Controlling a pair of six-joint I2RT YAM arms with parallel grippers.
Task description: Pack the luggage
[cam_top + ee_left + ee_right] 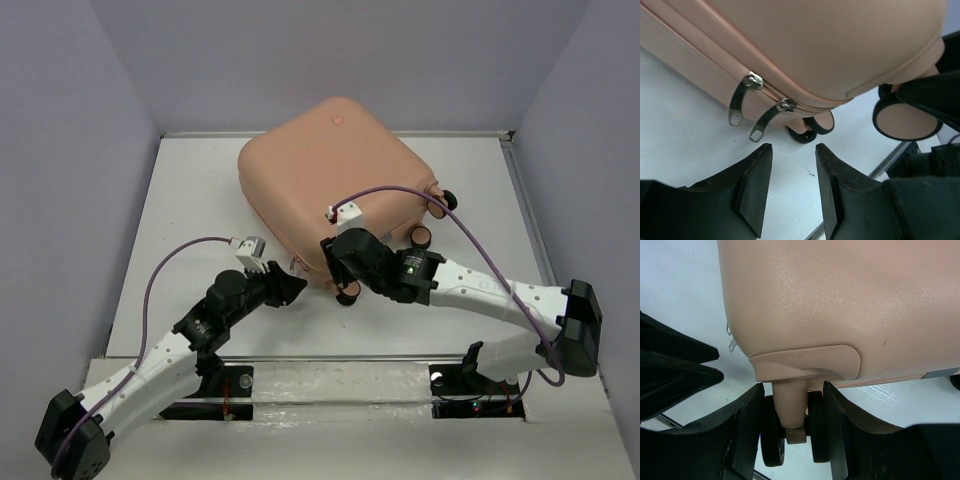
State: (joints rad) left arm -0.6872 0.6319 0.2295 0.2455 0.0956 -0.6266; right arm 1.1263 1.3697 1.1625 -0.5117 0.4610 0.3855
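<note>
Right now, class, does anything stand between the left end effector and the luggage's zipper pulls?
Nothing visible does. The left end effector, open, faces the two zipper pulls hanging from the luggage, with only bare table between them.

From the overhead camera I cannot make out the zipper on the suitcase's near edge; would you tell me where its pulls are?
Observer: Both zipper pulls sit close together on the seam of the suitcase, hanging down.
Operator: Thank you. Is the left gripper holding one of them?
Observer: No, the left gripper is open and empty, just short of the pulls.
Operator: And what is the right one doing under the corner?
Observer: The right gripper looks closed on a corner wheel, one finger on each side.
</note>
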